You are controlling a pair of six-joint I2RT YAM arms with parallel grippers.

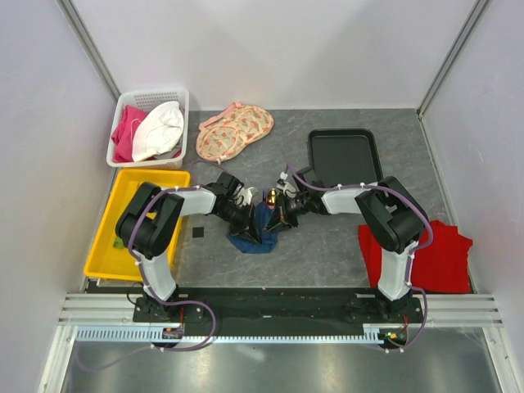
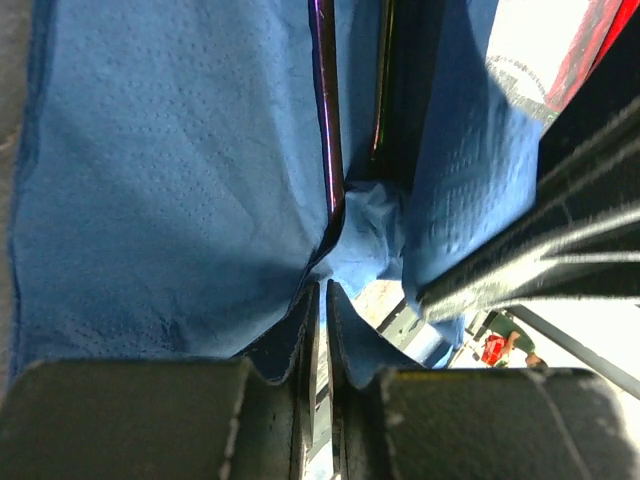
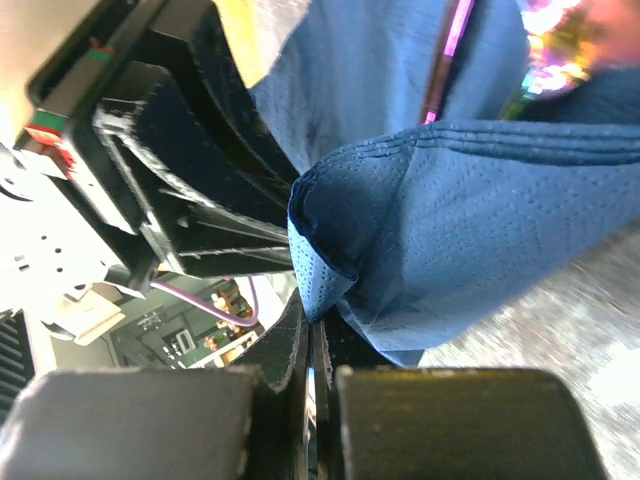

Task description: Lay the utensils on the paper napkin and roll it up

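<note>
My left tool [image 1: 246, 215] and right tool [image 1: 283, 214] sit nose to nose over the middle of the tabletop [image 1: 327, 254]. Both are buried in the napkin [image 1: 259, 236], which is bunched up like a tent instead of lying flat. A gold head of the utensils [image 1: 272, 196] pokes out the far end. Risk here imo: the tools are so close that one more inward nudge would knock them together.

Left wrist: the left tool [image 2: 322, 300] is pinched down on a thin fold of the napkin [image 2: 150, 180], with a dark handle of the utensils [image 2: 328, 120] running just above the pinch. That's a tiny bite of soft paper, so a hard pull could tear it or let it slip out.

Right wrist: the right tool [image 3: 312, 325] is clamped on a folded corner of the napkin [image 3: 480, 220], and a handle [image 3: 445, 60] shows up top inside the wrap. If the two pulls are uneven, I reckon the utensils slide out the open end and the roll goes slack.
</note>
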